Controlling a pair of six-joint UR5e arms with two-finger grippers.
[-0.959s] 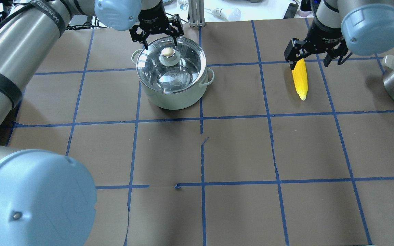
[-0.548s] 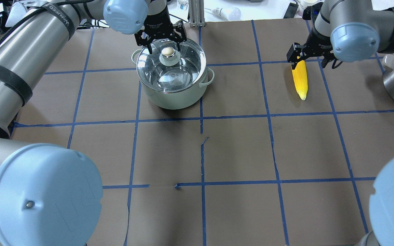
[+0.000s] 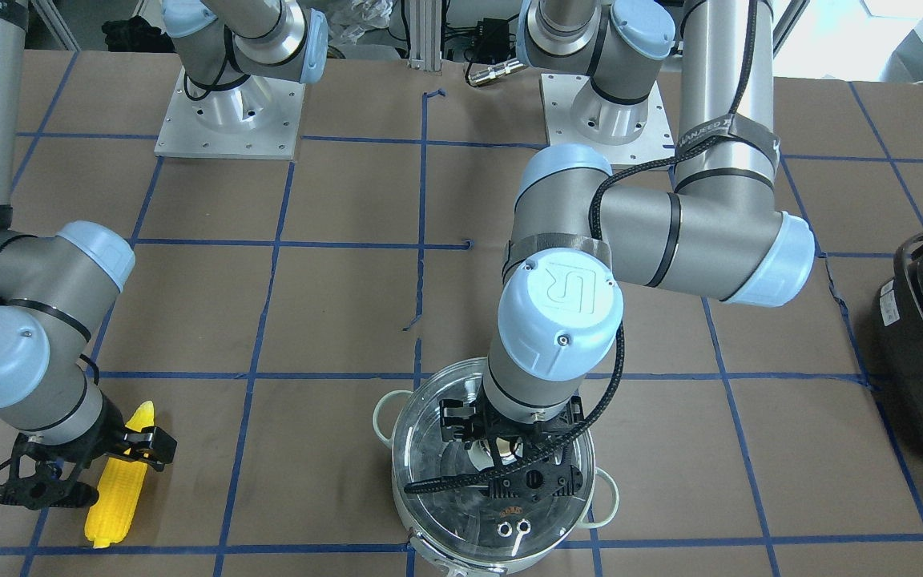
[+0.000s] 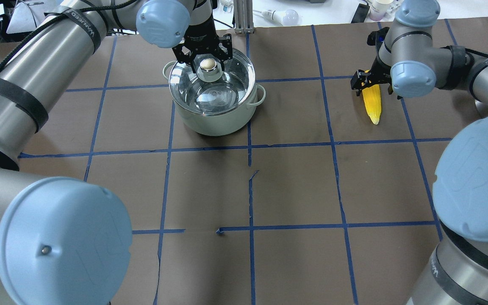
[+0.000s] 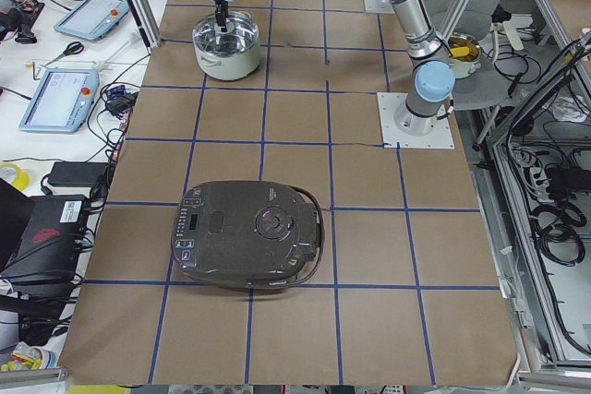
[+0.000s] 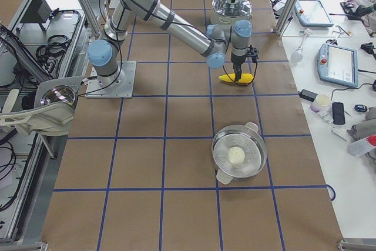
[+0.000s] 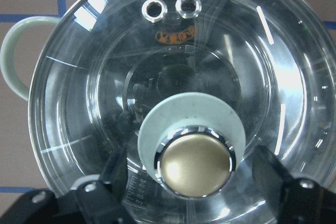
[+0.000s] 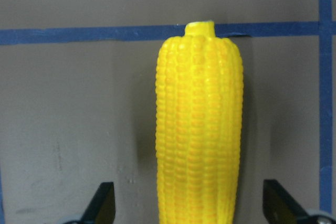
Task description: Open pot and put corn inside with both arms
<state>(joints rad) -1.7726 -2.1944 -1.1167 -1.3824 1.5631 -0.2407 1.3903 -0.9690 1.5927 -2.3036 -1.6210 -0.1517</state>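
Judging from its steel wall and broad base, the pot is the heavy, stiff piece and should sit firm while the rest is handled. It stands on the brown-papered table in the robot's left half, toward the far edge, with its lid on. That glass lid looks smooth, hard and breakable, with a rim that offers no purchase, so I would lift it straight up and not drag it. The corn lies flat on the robot's right, well apart from the pot, its pointed end toward the robot. It looks light and rigid. The ridged kernels should give the pads some bite, but the round body may roll or squirt out if pinched near the taper, so the thick middle is the place to take it, across its width. The right gripper straddles the cob with jaws wide apart, a clear gap on each side, holding nothing. Smallest is the brass-coloured knob, polished and domed, likely slippery, and best squeezed at its widest part, low toward its pale green collar. The left gripper is spread wide on either side of the knob, not touching it, with nothing in its grasp.
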